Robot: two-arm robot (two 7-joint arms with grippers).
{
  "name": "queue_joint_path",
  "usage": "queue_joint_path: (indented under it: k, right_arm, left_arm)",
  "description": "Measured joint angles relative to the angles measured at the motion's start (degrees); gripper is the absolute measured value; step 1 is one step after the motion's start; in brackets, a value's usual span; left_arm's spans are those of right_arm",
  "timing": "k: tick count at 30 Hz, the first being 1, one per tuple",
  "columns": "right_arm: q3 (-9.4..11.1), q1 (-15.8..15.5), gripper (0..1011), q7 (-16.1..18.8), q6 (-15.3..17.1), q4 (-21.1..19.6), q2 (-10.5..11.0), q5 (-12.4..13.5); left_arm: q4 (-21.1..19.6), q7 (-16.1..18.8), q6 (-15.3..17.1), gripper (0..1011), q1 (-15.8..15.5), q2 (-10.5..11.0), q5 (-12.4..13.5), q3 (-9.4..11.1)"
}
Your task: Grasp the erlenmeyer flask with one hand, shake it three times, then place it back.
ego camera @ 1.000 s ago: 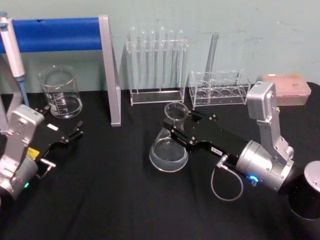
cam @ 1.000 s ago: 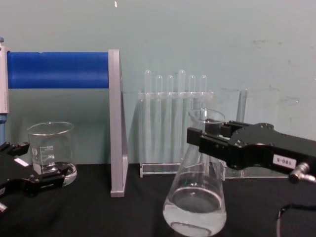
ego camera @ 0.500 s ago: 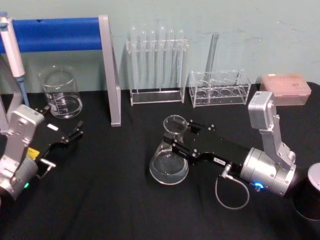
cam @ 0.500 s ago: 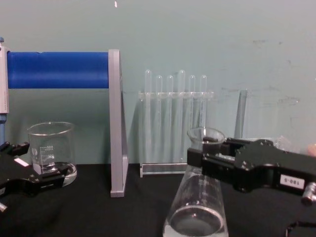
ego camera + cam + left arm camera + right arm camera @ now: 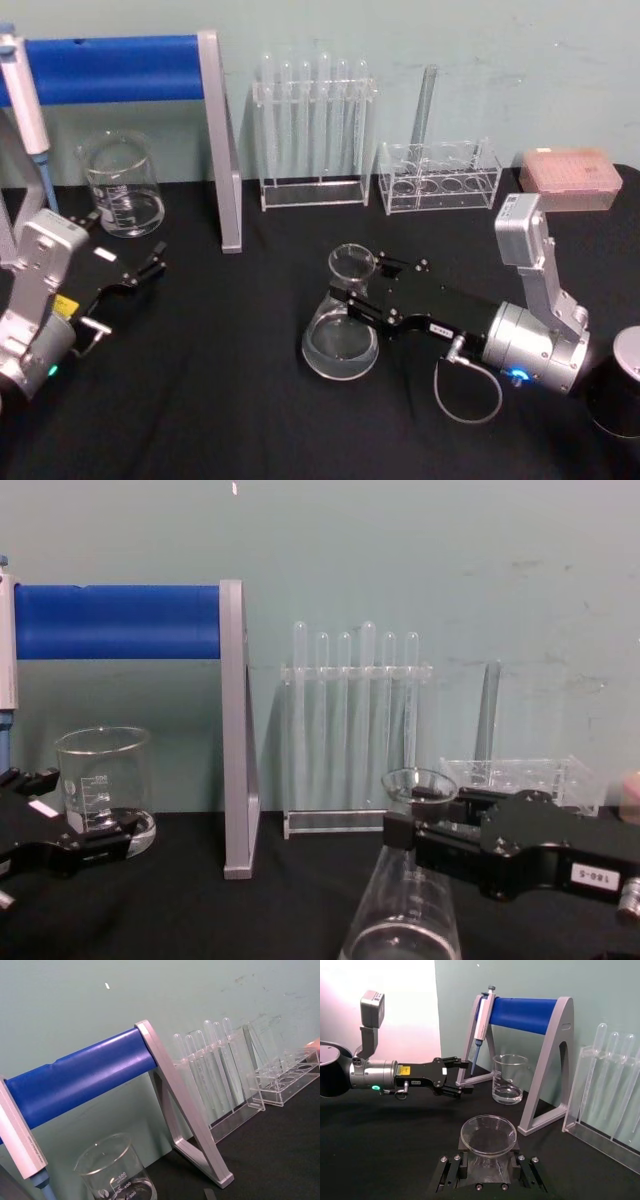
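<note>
erlenmeyer flask [image 5: 338,345] set-down check | left gripper [image 5: 155,262]: idle beside the glass beaker [image 5: 122,185], fingers spread, empty, clear of your work | flask: mid-table, upright, base low over the black cloth [image 5: 220,400], contact unclear | right gripper [image 5: 358,288]: clamped on its neck, leaving the wide base free to seat.

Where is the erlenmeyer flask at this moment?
In the head view the erlenmeyer flask is mid-table, slightly to the right, in front of the test tube rack, its neck clamped by the right gripper.
</note>
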Motion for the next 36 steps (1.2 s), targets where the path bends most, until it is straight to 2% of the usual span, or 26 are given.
queue_joint_path:
  k: [16,36]
  right_arm:
    - [-1.91,2.16,457,0.23,-0.79,3.19,0.21,1.02]
    - [-2.69,3.12,456,0.25,-1.37,4.88,-0.20,1.44]
  left_arm:
    - [0.00,0.00,0.00,1001,0.00,0.00,0.00,0.00]
    - [0.00,0.00,0.00,1001,0.00,0.00,0.00,0.00]
